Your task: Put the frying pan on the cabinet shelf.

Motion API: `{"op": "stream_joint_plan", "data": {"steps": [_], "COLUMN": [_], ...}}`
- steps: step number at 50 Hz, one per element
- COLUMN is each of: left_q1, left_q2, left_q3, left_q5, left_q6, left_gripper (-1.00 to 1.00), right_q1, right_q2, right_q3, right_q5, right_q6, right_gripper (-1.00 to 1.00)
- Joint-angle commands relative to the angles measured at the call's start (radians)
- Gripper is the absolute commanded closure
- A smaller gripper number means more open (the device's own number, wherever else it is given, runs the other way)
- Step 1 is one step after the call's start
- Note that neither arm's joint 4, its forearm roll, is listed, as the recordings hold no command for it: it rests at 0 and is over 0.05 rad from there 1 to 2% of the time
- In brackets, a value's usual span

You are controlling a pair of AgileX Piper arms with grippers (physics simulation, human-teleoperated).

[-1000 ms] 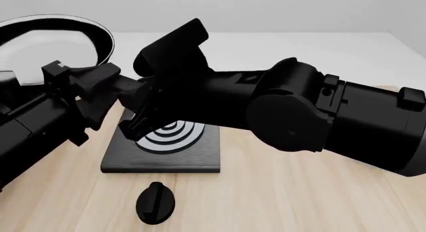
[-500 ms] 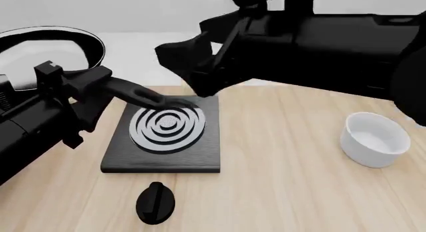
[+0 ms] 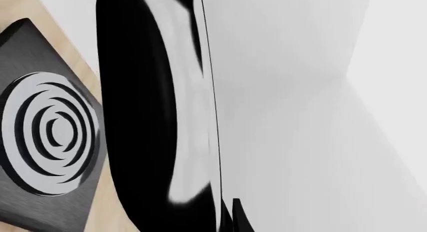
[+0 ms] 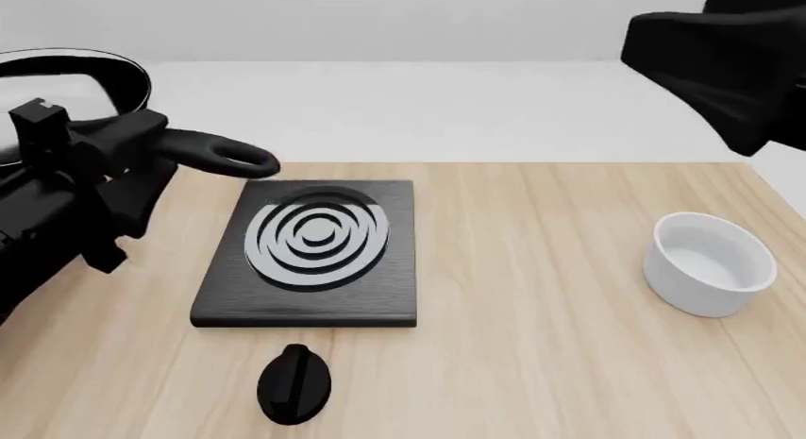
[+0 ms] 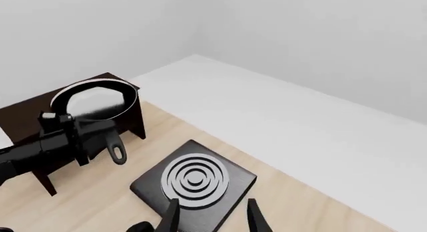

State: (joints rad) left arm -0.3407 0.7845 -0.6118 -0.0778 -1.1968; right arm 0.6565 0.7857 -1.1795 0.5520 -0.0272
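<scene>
The frying pan [image 4: 75, 85] is at the far left, lifted off the table [image 4: 542, 345] and well left of the stove plate [image 4: 311, 252]. It is a round, shallow black pan with a glossy inside that reflects pale grey and white. Its long thin black handle [image 4: 214, 154] reaches toward the stove plate's far-left corner and ends in a loop. The left gripper [image 4: 101, 165] is clamped around that handle. Seen from the right wrist, the pan hangs over the top of the dark brown cabinet [image 5: 27, 117], which stands left of the stove plate; whether the pan touches it is hard to judge.

The stove plate is a black square with grey rings, flat on the wood. A small black knob [image 4: 293, 383] lies just in front of it. A white bowl [image 4: 709, 262] sits well to its right. The right gripper [image 5: 212, 217] is raised to the right of the stove plate, fingers spread apart and holding nothing; its arm [image 4: 730, 61] fills the upper right corner.
</scene>
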Motion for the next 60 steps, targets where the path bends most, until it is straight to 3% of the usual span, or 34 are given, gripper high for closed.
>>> {"op": "stream_joint_plan", "data": {"steps": [1,14,24,30,34,46,60], "left_q1": [0.058,0.109,0.200,0.207,0.231,0.275,0.328], "left_q2": [0.003,0.046,0.081,0.107,0.129,0.184,0.205], "left_q3": [-0.060,-0.102,-0.074,-0.120,-0.129,-0.135,-0.112], "left_q5": [0.001,0.006,-0.059,-0.049,-0.078,-0.095,-0.146], "left_q6": [0.014,0.039,-0.004,0.008,-0.032,0.006,-0.020], "left_gripper": [1.00,1.00,1.00,1.00,1.00,1.00,1.00], "right_q1": [-0.032,-0.033,-0.072,-0.084,-0.091,-0.103,-0.132], "right_q2": [-0.070,-0.127,-0.188,-0.199,-0.200,-0.218,-0.260], "right_q3": [0.046,0.090,0.097,0.088,0.091,0.131,0.226], "right_q5": [0.012,0.036,0.107,0.121,0.111,0.104,0.085], "right_q6": [0.020,0.012,0.008,0.009,0.020,0.035,0.078], "right_gripper": [-1.00,-1.00,-1.00,-1.00,-1.00,-1.00,-1.00]}}
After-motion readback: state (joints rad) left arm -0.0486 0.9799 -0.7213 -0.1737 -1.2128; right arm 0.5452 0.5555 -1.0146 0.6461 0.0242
